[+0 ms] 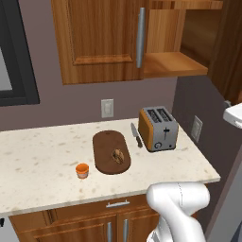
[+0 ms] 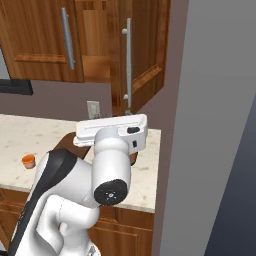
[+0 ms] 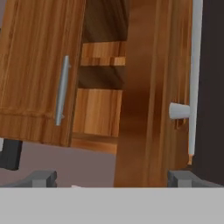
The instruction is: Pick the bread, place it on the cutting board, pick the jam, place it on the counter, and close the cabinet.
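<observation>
The bread (image 1: 118,156) lies on the dark oval cutting board (image 1: 106,146). Left of the board, the orange jam (image 1: 82,170) (image 2: 28,161) stands on the speckled counter (image 1: 42,156). The cabinet (image 1: 101,38) has its left door shut, while its right door (image 2: 145,55) (image 3: 153,96) stands swung out with its bar handle (image 3: 194,78) showing. My gripper (image 3: 113,180) is up at cabinet height facing the open door's outer side. It is open, fingertips (image 3: 41,178) wide apart, nothing between them.
A toaster (image 1: 158,128) stands right of the board with a knife (image 1: 136,134) beside it. A wall outlet (image 1: 107,108) is behind the board. Bare shelves (image 3: 103,61) show inside the cabinet. A grey wall (image 2: 210,125) closes the right side.
</observation>
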